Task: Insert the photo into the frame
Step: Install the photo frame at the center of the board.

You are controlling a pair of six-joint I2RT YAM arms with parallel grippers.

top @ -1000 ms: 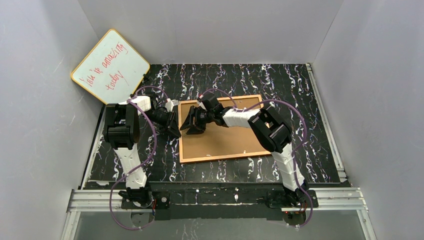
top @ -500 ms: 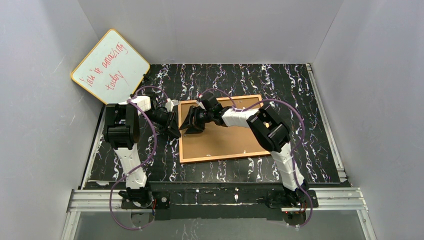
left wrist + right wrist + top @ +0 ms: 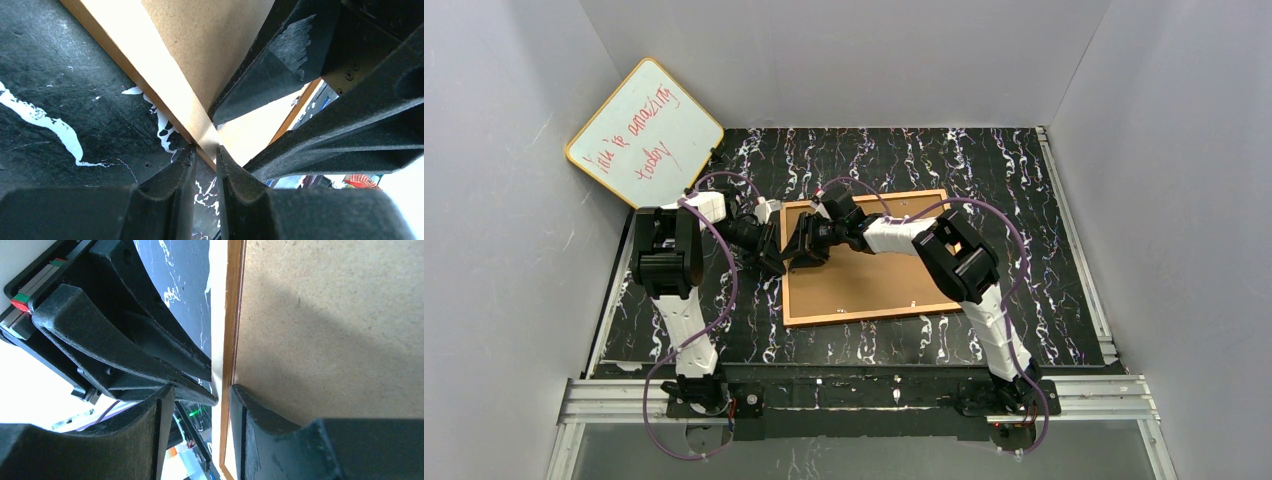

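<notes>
The frame point(image 3: 874, 280) lies on the black table with its brown fibreboard back up. The photo is not visible in any view. My left gripper point(image 3: 777, 266) is at the frame's left edge. In the left wrist view its fingers point(image 3: 206, 152) are closed to a narrow gap on the frame's pale wooden edge point(image 3: 165, 85). My right gripper point(image 3: 794, 258) reaches in from the right to the same edge. In the right wrist view point(image 3: 200, 392) its jaws straddle the edge point(image 3: 227, 340), open, with one finger on the fibreboard back point(image 3: 325, 315) and one beyond the rim.
A yellow-edged whiteboard point(image 3: 644, 130) with red writing leans against the left wall at the back. Grey walls close in the table on three sides. The two grippers are crowded together, and the left gripper's finger point(image 3: 150, 345) lies close beside the right gripper.
My right gripper has moved slightly left at the frame's left edge, close against the left gripper. The left arm and the frame have stayed in place.
</notes>
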